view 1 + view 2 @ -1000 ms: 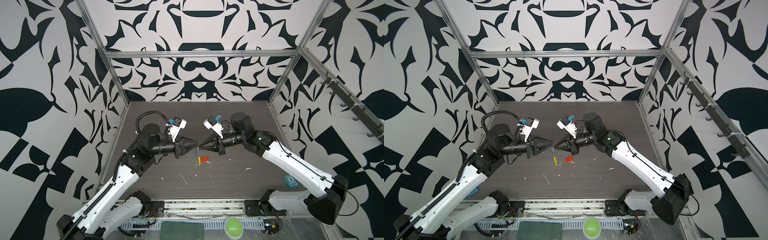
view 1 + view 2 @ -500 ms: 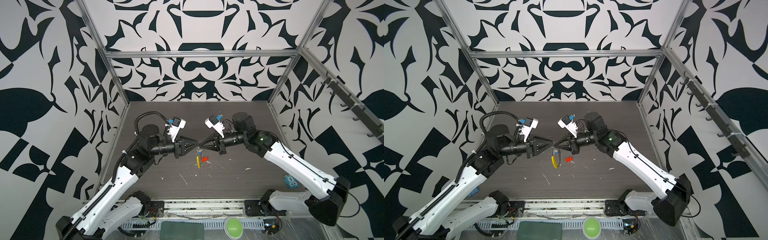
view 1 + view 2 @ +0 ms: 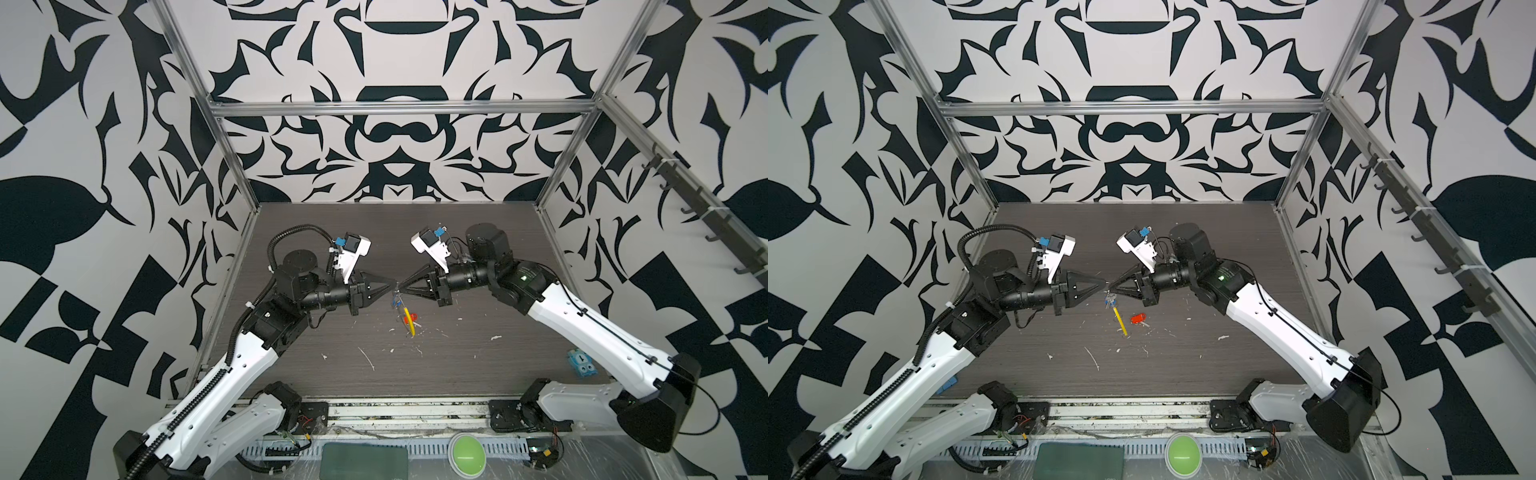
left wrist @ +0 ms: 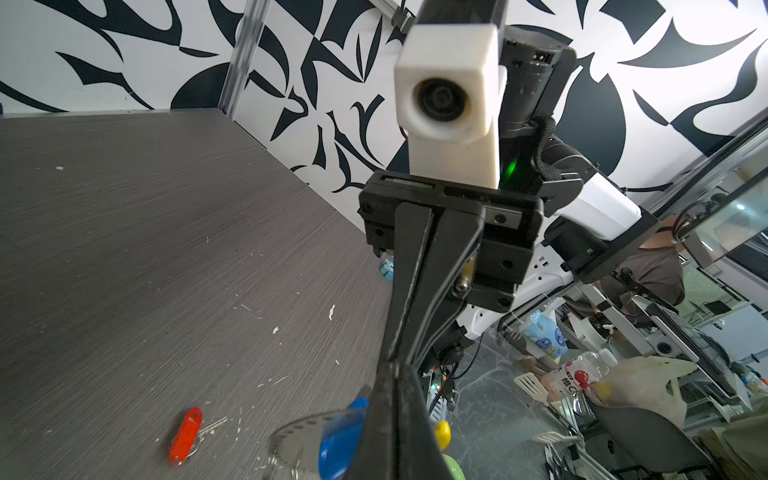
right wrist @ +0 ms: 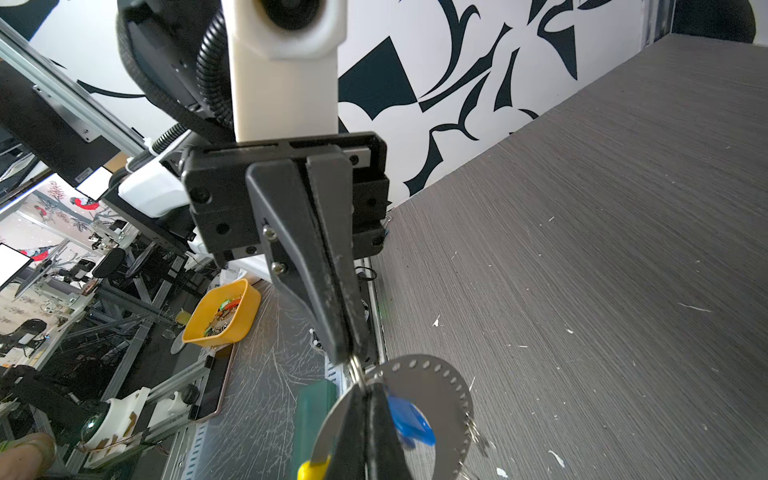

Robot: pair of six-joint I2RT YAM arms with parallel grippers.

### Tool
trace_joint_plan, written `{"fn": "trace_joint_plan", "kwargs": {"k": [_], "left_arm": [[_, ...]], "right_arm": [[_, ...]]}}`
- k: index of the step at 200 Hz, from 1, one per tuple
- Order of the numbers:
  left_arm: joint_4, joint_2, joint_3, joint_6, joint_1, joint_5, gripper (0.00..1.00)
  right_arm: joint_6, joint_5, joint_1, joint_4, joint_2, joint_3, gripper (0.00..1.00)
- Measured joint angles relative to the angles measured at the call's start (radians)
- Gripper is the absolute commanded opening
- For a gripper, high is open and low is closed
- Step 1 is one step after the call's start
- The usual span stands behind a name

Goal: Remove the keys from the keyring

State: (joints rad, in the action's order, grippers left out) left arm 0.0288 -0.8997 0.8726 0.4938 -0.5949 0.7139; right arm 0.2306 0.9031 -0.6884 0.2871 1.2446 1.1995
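I am pinching the ring [image 5: 444,386] with both tools fully closed, left tool [image 3: 392,286] and right tool [image 3: 401,286] meeting tip to tip above the worktop [image 3: 457,365]. The red key [image 3: 1138,319] is lying free below. The blue key [image 5: 409,419] is hanging on the ring. I am judging it best to hold one side firm and ease the wire apart without twisting.

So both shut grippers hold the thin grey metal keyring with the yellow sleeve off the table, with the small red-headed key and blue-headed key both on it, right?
No: the red-headed key lies loose on the table, as the left wrist view shows. Only the blue-headed key is on the keyring, which the left gripper and right gripper hold.
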Motion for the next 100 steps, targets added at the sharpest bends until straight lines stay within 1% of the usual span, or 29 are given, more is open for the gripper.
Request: {"fn": "trace_joint_plan", "kwargs": {"k": [13, 36, 53, 73, 85, 100], "left_arm": [[-0.014, 0.002, -0.006, 0.007, 0.000, -0.006, 0.00], [-0.053, 0.019, -0.031, 0.020, 0.000, -0.039, 0.00], [-0.084, 0.051, -0.065, 0.034, 0.000, -0.073, 0.00], [-0.143, 0.106, -0.119, 0.052, 0.000, -0.123, 0.00], [-0.187, 0.137, -0.148, 0.064, 0.000, -0.146, 0.00], [-0.253, 0.167, -0.180, 0.083, 0.000, -0.175, 0.00]], "right_arm": [[0.006, -0.006, 0.000, -0.006, 0.000, 0.000, 0.00], [0.031, -0.030, 0.000, -0.031, -0.004, -0.005, 0.24], [0.061, -0.061, 0.000, -0.095, -0.037, -0.032, 0.34], [0.117, -0.111, -0.005, -0.204, -0.111, -0.091, 0.38], [0.145, -0.164, -0.016, -0.283, -0.158, -0.135, 0.40], [0.183, -0.232, -0.045, -0.383, -0.206, -0.187, 0.40]]}}
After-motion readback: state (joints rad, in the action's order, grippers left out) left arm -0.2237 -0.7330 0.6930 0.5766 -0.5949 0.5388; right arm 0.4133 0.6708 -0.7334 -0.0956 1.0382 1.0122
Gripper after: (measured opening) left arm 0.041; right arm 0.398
